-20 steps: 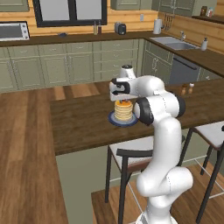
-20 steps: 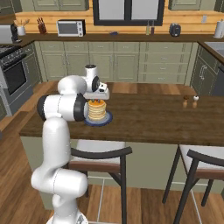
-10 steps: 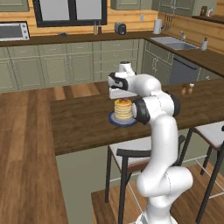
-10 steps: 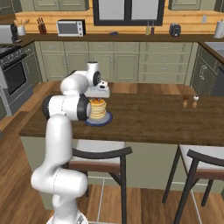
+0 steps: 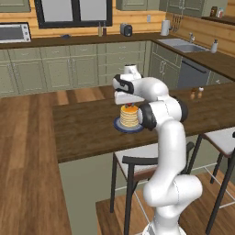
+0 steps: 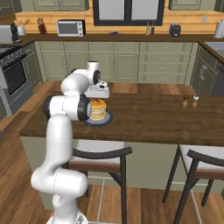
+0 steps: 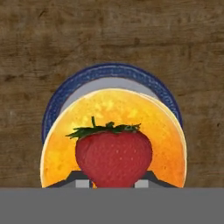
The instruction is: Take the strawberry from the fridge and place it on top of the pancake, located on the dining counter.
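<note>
two small dark finger tips [image 7: 83,178] of the white arm's two-finger gripper [image 7: 113,180] are pinched in on the tiny bright red strawberry [image 7: 113,154], one at each lower side of the berry, with no gap showing between pad and fruit. green leafy cap of the berry points toward the top of the hand view. berry is held directly over the stack of round tan-yellow pancakes [image 7: 113,131]; cannot tell from the hand view whether it touches the top pancake or hangs just above it. pancakes sit on a dark blue round plate [image 7: 109,72], plate rim showing past the far edge of the stack.

left base view: gripper [image 5: 130,105] points straight down above the pancakes [image 5: 129,116], a red speck of strawberry [image 5: 130,106] right at the stack top. plate [image 5: 120,127] rests on the long dark brown wooden dining counter [image 5: 87,126], near its front half. right base view: same, gripper [image 6: 96,99] down over the pancakes [image 6: 98,111], strawberry [image 6: 96,101] just at the top of the stack, plate [image 6: 106,120] on the counter [image 6: 148,118]. two small shakers [image 6: 190,101] stand well apart to the right on the same counter.
</note>
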